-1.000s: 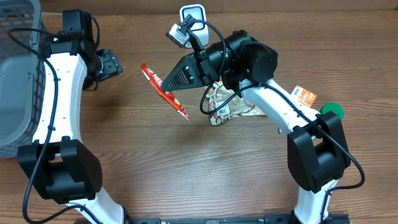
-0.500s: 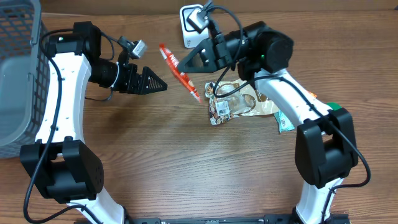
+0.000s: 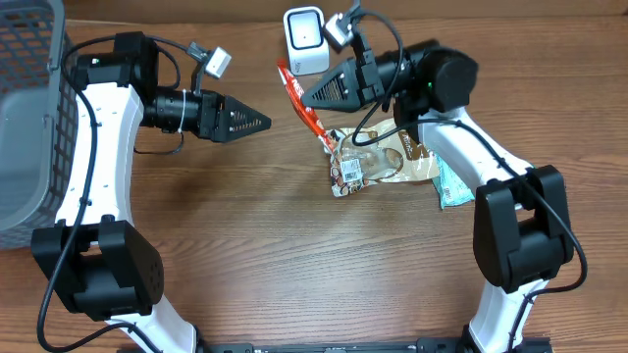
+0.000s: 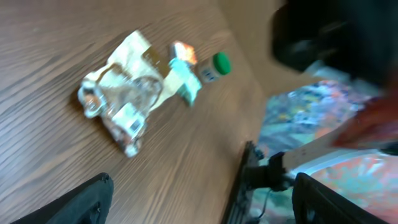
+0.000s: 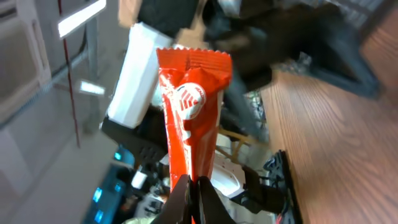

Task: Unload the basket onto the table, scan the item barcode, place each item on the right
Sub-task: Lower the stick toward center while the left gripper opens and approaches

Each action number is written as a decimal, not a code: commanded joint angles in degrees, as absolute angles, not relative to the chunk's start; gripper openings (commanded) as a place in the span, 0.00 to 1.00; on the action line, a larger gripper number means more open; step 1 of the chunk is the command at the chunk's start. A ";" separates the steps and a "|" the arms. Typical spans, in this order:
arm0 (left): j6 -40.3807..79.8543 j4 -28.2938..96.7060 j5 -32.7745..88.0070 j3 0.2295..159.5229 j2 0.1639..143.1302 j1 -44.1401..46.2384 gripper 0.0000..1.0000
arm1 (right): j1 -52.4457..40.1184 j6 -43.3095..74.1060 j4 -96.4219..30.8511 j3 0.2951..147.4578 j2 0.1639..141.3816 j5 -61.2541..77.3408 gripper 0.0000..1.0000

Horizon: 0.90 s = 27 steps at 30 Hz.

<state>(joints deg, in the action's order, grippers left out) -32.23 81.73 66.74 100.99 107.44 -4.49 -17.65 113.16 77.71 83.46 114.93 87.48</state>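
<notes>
The right gripper (image 3: 306, 99) is clamped shut on the middle of a red snack packet (image 3: 290, 82). In the right wrist view the fingertips pinch its middle and the packet (image 5: 192, 112) stands up away from them. The packet hangs in the air, clear of the table, just beside the white scanner (image 3: 306, 39) at the far edge, its top end nearest the scanner.

So picking up and carrying look done. What is left, as I judge it, is turning the barcode to the scanner's face and getting a read. No barcode shows on the side of the packet in view, so I cannot tell whether it faces the right way.

The left gripper (image 3: 267, 124) is open wide and empty, pointing toward the packet but apart from it. A crumpled clear bag (image 3: 365, 163) and a teal packet (image 3: 449, 186) lie on the table below, unscanned as far as I can judge. A grey basket (image 3: 20, 118) sits at the left edge.
</notes>
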 commanded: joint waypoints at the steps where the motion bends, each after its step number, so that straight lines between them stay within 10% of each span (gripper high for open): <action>1: -34.76 81.38 74.15 101.89 107.50 -4.40 0.82 | -17.61 101.80 72.14 78.85 115.39 87.13 0.04; 10: -34.72 80.36 74.83 101.89 107.50 -2.50 0.81 | -19.73 75.50 48.27 76.38 115.44 84.93 0.04; 19: -33.61 78.15 74.37 101.89 107.50 0.40 0.75 | -21.69 73.21 49.58 76.40 115.44 84.23 0.04; 27: -31.51 75.92 74.32 101.89 107.50 0.45 0.42 | -21.69 73.19 49.60 76.38 115.44 85.30 0.04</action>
